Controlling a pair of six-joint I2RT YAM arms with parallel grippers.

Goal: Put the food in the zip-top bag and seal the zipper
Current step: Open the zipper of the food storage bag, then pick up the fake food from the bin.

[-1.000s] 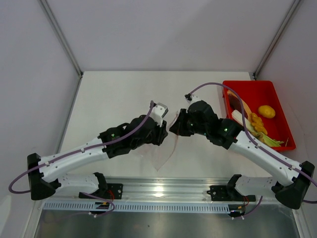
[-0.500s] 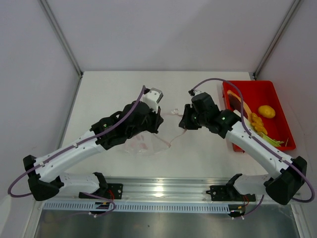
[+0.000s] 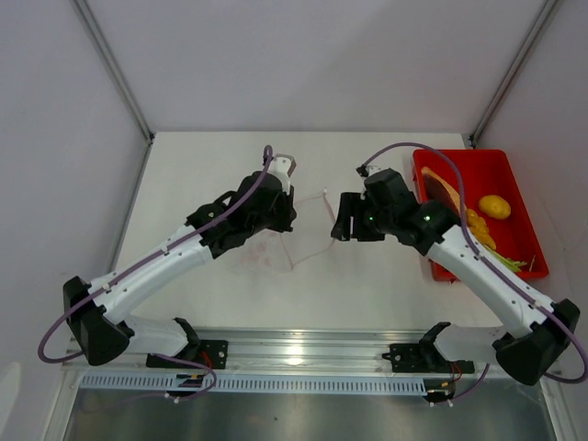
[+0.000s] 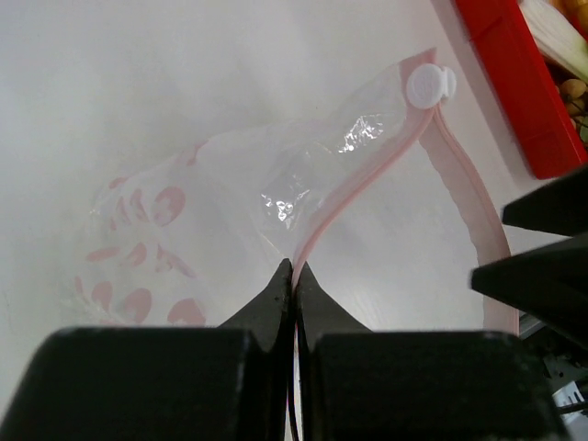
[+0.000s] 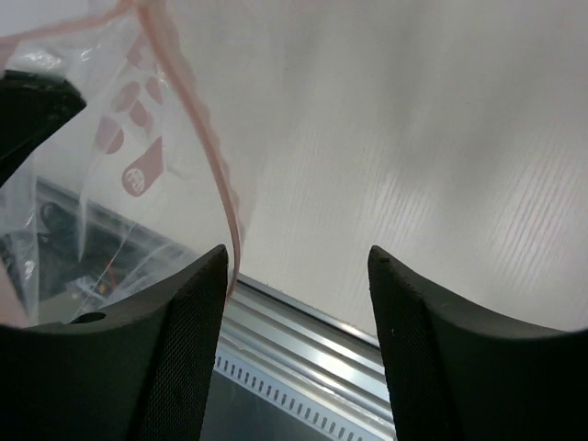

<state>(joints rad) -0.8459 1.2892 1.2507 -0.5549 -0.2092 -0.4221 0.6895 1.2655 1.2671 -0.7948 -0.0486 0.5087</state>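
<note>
Left wrist: left gripper clamped on zipper, zip-top bag slack at centre; right gripper spread wide, empty. Pinch opposite lip at its 9 o'clock, spread mouth; food sits at 3 o'clock.

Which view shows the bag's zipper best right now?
Left wrist: the zipper runs from the shut left gripper to its white slider. Right wrist shows one curved stretch; top external only a faint line.
</note>
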